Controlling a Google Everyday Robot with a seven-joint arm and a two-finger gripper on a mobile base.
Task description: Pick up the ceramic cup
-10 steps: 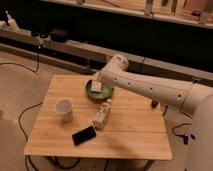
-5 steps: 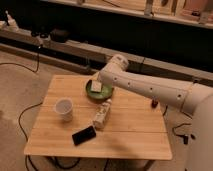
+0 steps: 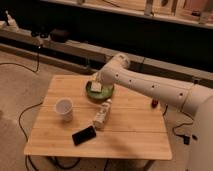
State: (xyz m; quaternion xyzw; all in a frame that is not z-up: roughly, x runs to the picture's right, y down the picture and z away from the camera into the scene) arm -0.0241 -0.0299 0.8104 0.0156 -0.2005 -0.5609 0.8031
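Observation:
The ceramic cup (image 3: 63, 109) is a small white handleless cup standing upright on the left part of the wooden table (image 3: 135, 135). My white arm reaches in from the right, with its bend above the table's far edge. My gripper (image 3: 96, 80) is at the arm's end, over the far rim of the green bowl (image 3: 106, 93), well to the right of and behind the cup. Nothing shows in its hold.
A pale block (image 3: 96, 87) lies in the green bowl. A slim white bottle (image 3: 102, 115) lies on the table right of the cup. A black phone (image 3: 83, 135) lies near the front edge. A small red object (image 3: 155, 103) sits at the right. Cables run on the floor at left.

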